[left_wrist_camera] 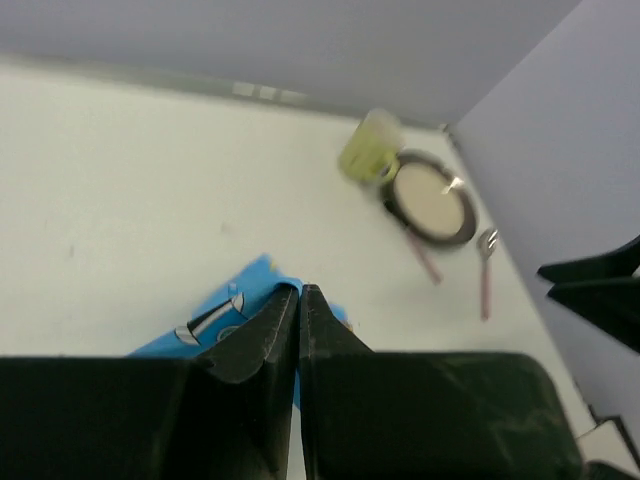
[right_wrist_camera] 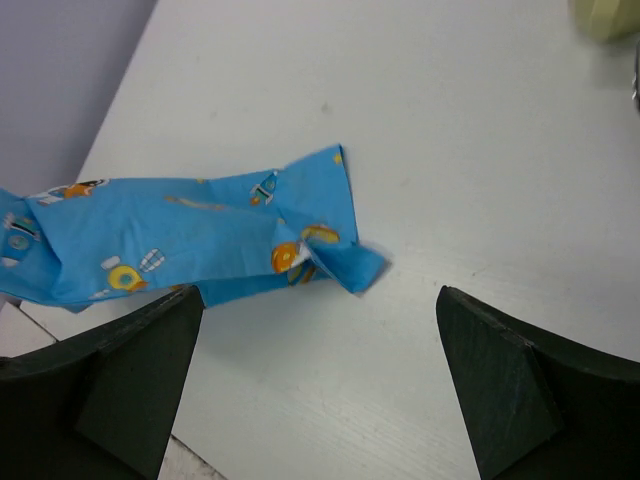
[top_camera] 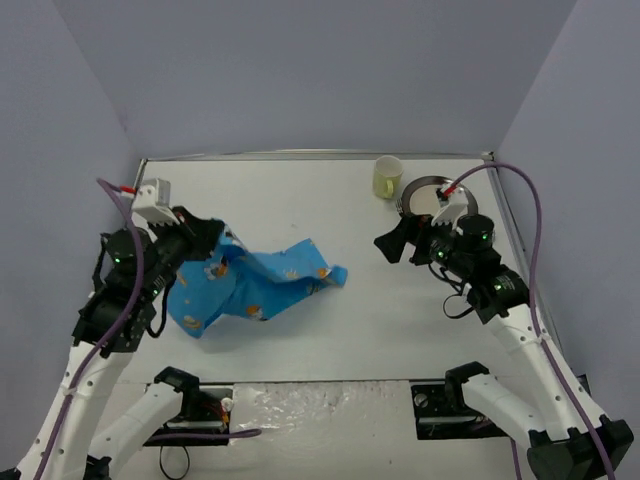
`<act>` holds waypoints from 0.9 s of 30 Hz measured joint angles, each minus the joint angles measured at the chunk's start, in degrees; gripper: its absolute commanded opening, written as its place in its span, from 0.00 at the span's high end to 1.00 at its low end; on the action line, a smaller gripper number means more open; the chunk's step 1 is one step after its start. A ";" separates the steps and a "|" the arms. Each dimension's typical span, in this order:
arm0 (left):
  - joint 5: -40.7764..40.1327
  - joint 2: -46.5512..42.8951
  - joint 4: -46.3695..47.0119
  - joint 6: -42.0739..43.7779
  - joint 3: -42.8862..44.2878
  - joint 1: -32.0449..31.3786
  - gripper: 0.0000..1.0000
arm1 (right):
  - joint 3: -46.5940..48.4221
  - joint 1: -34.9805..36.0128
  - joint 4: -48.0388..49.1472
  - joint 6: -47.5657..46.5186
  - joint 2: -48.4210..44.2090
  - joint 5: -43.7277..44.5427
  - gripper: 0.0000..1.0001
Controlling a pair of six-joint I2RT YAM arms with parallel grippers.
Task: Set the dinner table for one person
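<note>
1. While the left claw [top_camera: 213,236] is clamped tight on one end of the blue space-print placemat [top_camera: 265,282] and holds that end up off the surface, the right claw [top_camera: 392,240] hangs with its jaws spread wide, nothing between them.
2. Edges now: the dinner table [top_camera: 300,200] lies under both claws. Its left rim runs near the left claw's outer side, and its right rim runs just behind the right claw's arm.
3. Between the two claws there is open white tabletop. Only the placemat's loose end trails from the left claw toward the right one, and it stops well short of it.
4. Beyond the right claw, toward the far right corner, a yellow-green cup [top_camera: 388,176] stands just beside a dark-rimmed plate [top_camera: 425,193].
5. Over to the left wrist camera: the jaws meet in a thin seam with blue cloth right at their tips. This view also catches two pink-handled utensils [left_wrist_camera: 486,270] lying beside the plate, which the overhead view does not show clearly.
6. The right wrist camera gives the cloth close up. It is rumpled, with one corner folded over and resting on the table just ahead of the open jaws.
7. Surface and room: the top is flat and white with a thin metal rim, and pale lavender walls [top_camera: 300,70] close it in at the far side, left and right.
</note>
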 measured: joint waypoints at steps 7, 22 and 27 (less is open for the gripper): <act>-1.67 -7.54 -8.64 -4.63 -23.78 0.00 1.00 | -6.99 8.61 2.62 2.23 12.59 4.56 0.14; -6.63 -23.59 -17.33 -12.15 -25.96 0.00 1.00 | -6.78 23.69 12.77 4.54 38.88 14.69 0.37; -7.16 -23.46 -19.73 -12.56 -25.29 0.00 1.00 | -6.41 26.73 14.66 3.63 40.60 16.41 0.37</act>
